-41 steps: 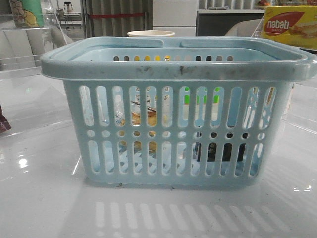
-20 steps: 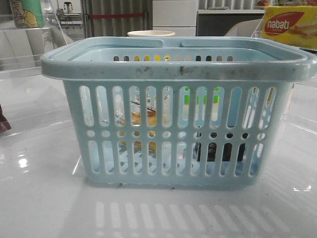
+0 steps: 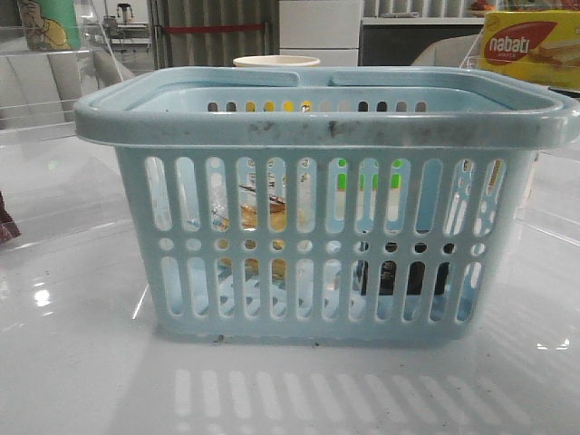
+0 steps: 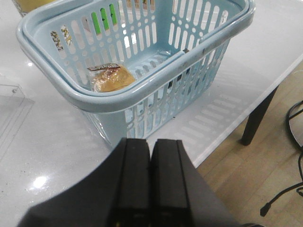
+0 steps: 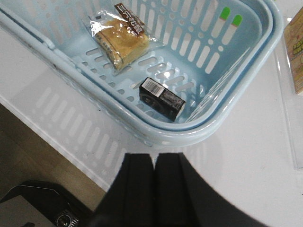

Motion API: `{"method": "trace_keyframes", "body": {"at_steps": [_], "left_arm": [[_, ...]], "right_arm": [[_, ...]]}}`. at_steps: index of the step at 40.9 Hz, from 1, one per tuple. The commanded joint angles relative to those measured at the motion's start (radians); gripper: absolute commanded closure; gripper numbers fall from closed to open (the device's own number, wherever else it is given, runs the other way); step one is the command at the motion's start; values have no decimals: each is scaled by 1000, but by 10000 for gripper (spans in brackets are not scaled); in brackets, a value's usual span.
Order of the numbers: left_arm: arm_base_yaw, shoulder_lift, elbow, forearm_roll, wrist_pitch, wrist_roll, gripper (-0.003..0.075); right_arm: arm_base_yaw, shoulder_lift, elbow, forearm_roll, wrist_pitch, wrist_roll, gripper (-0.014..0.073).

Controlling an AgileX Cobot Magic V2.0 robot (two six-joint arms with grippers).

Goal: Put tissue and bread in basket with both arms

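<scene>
We see only the two grippers; no arm shows in the front view. Left gripper [image 4: 150, 156]: two flat-faced, matte black rectangular fingers [image 4: 135, 179] at the lower centre of the frame, widening into a dark housing below. Right gripper [image 5: 154, 163]: same matte black paired fingers [image 5: 170, 184], squared tips, plain surfaces, lower centre of the frame.

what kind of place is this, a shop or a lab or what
Probably a lab or test room staged like a shop: a glossy white table, clear acrylic shelves holding a nabati box, and loose cables on a wood floor.
</scene>
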State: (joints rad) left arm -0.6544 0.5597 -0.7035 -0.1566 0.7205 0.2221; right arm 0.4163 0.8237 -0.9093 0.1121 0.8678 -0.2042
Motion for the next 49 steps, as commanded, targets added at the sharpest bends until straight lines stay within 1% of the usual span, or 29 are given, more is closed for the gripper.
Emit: {"method": "trace_keyframes", "body": {"at_steps": [1, 3, 4, 7, 9, 12, 21, 26, 31, 34, 38, 41, 46, 49], "left_arm": [[55, -32, -1, 26, -118, 1, 630], [107, -59, 32, 61, -177, 1, 630], [139, -77, 56, 70, -233, 1, 630], [222, -131, 121, 72, -332, 1, 630], [289, -184, 177, 72, -390, 1, 630], [364, -262, 249, 72, -450, 1, 630], [586, -511, 480, 72, -606, 1, 629], [677, -586, 557, 53, -615, 1, 629], [724, -579, 611, 29, -633, -4, 629], [727, -584, 651, 54, -674, -72, 629], [714, -584, 712, 76, -755, -143, 629], [696, -584, 708, 82, -727, -149, 629], [657, -584, 711, 129, -740, -149, 629], [649, -584, 711, 129, -740, -149, 629]], "right_arm": [[-1, -6, -29, 9, -59, -6, 538], [-1, -6, -29, 9, -59, -6, 538], [-1, -6, -29, 9, -59, -6, 538], [-1, -6, -29, 9, -59, -6, 538], [-1, -6, -29, 9, -59, -6, 538], [-1, -6, -29, 9, -59, -6, 538], [-1, -6, -29, 9, -59, -6, 538], [-1, -6, -29, 9, -59, -6, 538], [-1, -6, -29, 9, -58, -6, 538], [-1, -6, -29, 9, -57, -6, 538], [-1, -6, -29, 9, -58, -6, 538], [-1, -6, -29, 9, -58, -6, 538], [-1, -6, -29, 9, -58, -6, 538], [-1, -6, -29, 9, -58, -6, 538]]}}
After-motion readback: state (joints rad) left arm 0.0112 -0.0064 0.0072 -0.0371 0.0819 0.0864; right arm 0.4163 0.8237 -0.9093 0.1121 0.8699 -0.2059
